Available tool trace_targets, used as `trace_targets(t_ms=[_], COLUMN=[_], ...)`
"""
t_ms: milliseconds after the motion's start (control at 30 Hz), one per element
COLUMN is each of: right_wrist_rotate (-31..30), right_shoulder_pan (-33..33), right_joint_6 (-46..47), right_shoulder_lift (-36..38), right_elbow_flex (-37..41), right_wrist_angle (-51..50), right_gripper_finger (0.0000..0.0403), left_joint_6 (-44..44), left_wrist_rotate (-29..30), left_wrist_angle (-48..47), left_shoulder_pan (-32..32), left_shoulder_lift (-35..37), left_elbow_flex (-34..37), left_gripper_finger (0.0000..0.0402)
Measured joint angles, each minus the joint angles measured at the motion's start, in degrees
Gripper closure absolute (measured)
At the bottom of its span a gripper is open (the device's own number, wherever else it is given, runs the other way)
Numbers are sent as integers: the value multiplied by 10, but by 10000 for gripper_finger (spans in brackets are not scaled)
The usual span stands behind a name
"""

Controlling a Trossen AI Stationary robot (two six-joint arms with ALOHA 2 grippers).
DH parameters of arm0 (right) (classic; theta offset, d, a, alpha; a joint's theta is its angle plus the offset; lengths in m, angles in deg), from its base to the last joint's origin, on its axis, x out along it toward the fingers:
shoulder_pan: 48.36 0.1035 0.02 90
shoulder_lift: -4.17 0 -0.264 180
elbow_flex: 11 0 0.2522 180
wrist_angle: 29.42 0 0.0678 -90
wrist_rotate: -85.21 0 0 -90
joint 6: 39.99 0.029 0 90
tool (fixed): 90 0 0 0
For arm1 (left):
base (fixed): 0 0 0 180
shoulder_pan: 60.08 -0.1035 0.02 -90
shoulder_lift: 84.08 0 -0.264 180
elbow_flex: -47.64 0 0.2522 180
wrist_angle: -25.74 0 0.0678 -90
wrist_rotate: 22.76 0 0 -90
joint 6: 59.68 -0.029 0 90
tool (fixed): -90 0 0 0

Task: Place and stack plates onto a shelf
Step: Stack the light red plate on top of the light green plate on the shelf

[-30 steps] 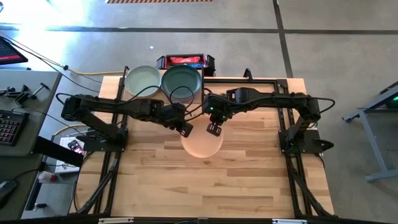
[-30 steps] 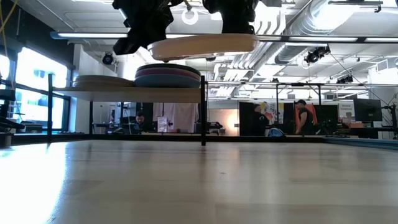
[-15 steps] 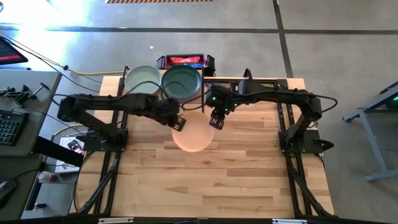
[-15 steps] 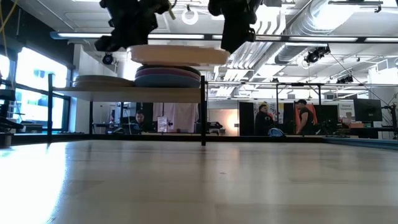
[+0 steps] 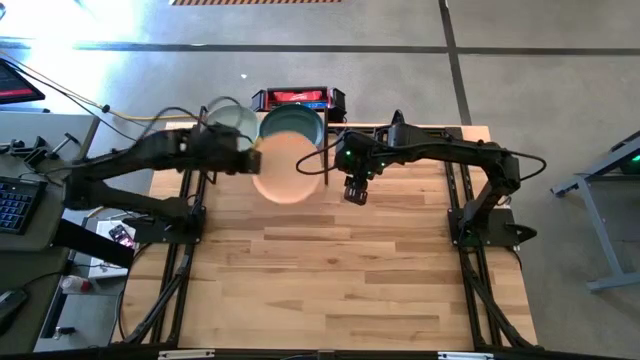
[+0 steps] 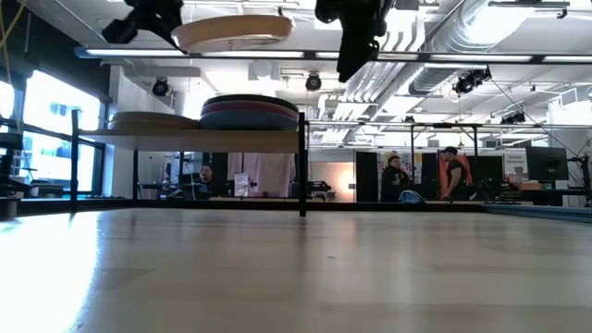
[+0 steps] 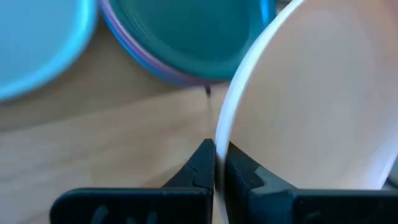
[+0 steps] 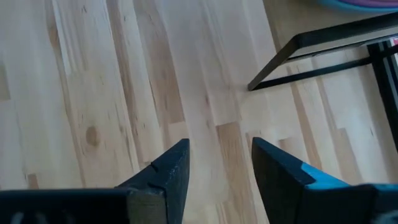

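Peach plate (image 5: 288, 168) lifted shelfward, right hand (image 5: 355, 192) released

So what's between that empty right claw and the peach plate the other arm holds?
In the high view, only the shelf's black corner post; right gripper open, peach plate in left gripper.

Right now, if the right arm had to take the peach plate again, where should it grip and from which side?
Probably the free rim of the peach plate, from the right gripper side. The plate is shallow with a thin raised rim, held about level, and the left gripper already pinches the opposite rim.
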Motion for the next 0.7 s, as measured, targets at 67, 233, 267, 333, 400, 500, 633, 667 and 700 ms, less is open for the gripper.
trace_targets(t_ms=[67, 233, 267, 333, 400, 500, 633, 667, 700], right_wrist_rotate=[0, -1, -2, -3, -3, -3, -4, -4, -4], right_shoulder_pan=[-1, -3, -3, -3, -3, -3, -3, -3, -3], right_joint_6=[-6, -15, -15, -21, -28, -30, -30, -30, -29], right_shoulder_lift=[0, 0, 0, 0, 0, 0, 0, 0, 0], right_elbow_flex=[0, 0, 0, 0, 0, 0, 0, 0, 0], right_wrist_angle=[0, 0, 0, 0, 0, 0, 0, 0, 0], right_gripper_finger=[251, 251, 251, 251, 251, 251, 251, 251, 251], left_joint_6=[0, -19, -28, -44, -59, -76, -102, -109, -113], left_wrist_rotate=[14, 44, 54, 72, 87, 109, 142, 147, 149], left_wrist_angle=[-7, -59, -72, -94, -118, -144, -160, -161, -161], left_shoulder_pan=[-17, -67, -79, -103, -132, -178, -241, -256, -271], left_shoulder_lift=[21, 40, 39, 35, 30, 22, 14, 11, 8], left_elbow_flex=[-6, -64, -80, -116, -145, -179, -193, -193, -191], left_gripper_finger=[400, 400, 400, 400, 401, 401, 401, 401, 401])
